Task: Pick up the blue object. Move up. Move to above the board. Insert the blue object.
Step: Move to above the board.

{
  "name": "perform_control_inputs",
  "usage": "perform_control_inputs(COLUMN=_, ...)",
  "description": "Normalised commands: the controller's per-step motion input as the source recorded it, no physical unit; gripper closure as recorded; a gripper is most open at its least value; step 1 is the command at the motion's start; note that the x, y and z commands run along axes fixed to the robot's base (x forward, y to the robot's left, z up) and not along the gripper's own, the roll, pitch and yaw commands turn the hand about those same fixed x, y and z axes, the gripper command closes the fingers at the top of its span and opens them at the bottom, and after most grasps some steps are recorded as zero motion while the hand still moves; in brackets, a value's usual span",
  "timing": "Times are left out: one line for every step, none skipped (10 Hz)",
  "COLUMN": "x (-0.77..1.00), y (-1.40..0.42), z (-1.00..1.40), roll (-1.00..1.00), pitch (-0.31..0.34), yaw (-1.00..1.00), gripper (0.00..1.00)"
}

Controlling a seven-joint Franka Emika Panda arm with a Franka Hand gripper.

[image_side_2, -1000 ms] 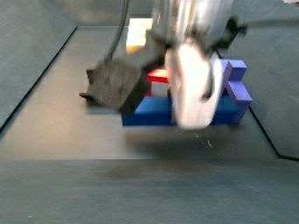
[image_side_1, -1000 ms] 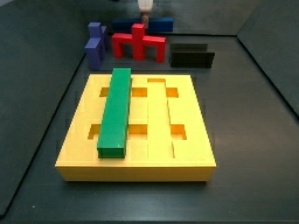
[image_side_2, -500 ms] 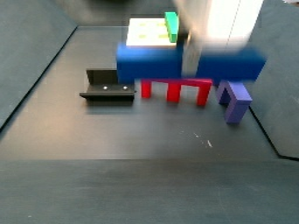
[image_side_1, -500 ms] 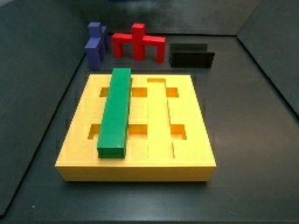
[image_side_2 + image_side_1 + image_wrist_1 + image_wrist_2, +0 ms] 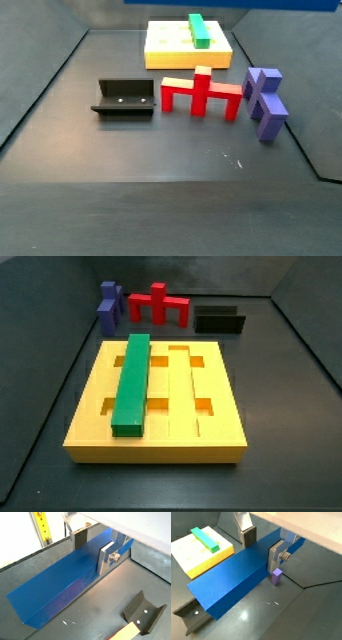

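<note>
The pincer (image 5: 263, 548) pinched the blue object (image 5: 241, 574) high up; the board (image 5: 198, 552) lay under the green bar.

blue object (image 5: 234, 574) 1 | board (image 5: 214, 434) 1 | green bar (image 5: 131, 383) 1 | fixture (image 5: 123, 99) 1

blue object (image 5: 67, 582) navy in silver-fingered tool (image 5: 90, 549); board (image 5: 221, 421) yellow; bar (image 5: 131, 381) green.
</note>
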Motion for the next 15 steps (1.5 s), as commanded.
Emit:
perform_control_inputs(x=0.03, y=0.01, z=0.19, roll=0.00, pitch=0.083, yaw=0.00, gripper=1.00)
perform_control_inputs(x=0.03, y=-1.40, z=0.14, roll=0.02, pitch=0.054, yaw=1.00, gripper=1.00)
perform_control_inputs(x=0.03, y=-1.40, z=0.13, roll=0.03, pitch=0.052, yaw=1.00, gripper=1.00)
perform_control_inputs(x=0.01, y=-1.40, z=0.13, roll=0.04, pitch=0.046, yaw=1.00, gripper=1.00)
perform_control_inputs(x=0.01, y=-1.40, z=0.13, roll=0.03, pitch=0.044, yaw=1.00, gripper=1.00)
perform_control_inputs(x=0.02, y=-1.40, z=0.13, roll=0.03, pitch=0.050, yaw=1.00, gripper=1.00)
perform_control_inputs(x=0.02, y=-1.40, z=0.14, roll=0.03, pitch=0.052, yaw=1.00, gripper=1.00)
perform_control_inputs(x=0.02, y=-1.40, z=0.14, roll=0.02, pitch=0.054, yaw=1.00, gripper=1.00)
perform_control_inputs(x=0.02, y=-1.40, z=0.14, roll=0.03, pitch=0.055, yaw=1.00, gripper=1.00)
perform_control_inputs(x=0.02, y=-1.40, z=0.15, roll=0.03, pitch=0.060, yaw=1.00, gripper=1.00)
perform_control_inputs(x=0.03, y=-1.40, z=0.16, roll=0.03, pitch=0.070, yaw=1.00, gripper=1.00)
perform_control_inputs(x=0.04, y=-1.40, z=0.17, roll=0.03, pitch=0.080, yaw=1.00, gripper=1.00)
perform_control_inputs(x=0.08, y=-1.40, z=0.18, roll=0.03, pitch=0.100, yaw=1.00, gripper=1.00)
perform_control_inputs(x=0.12, y=-1.40, z=0.18, roll=0.03, pitch=0.113, yaw=1.00, gripper=1.00)
perform_control_inputs(x=0.10, y=-0.58, z=0.08, roll=0.04, pitch=0.144, yaw=1.00, gripper=1.00)
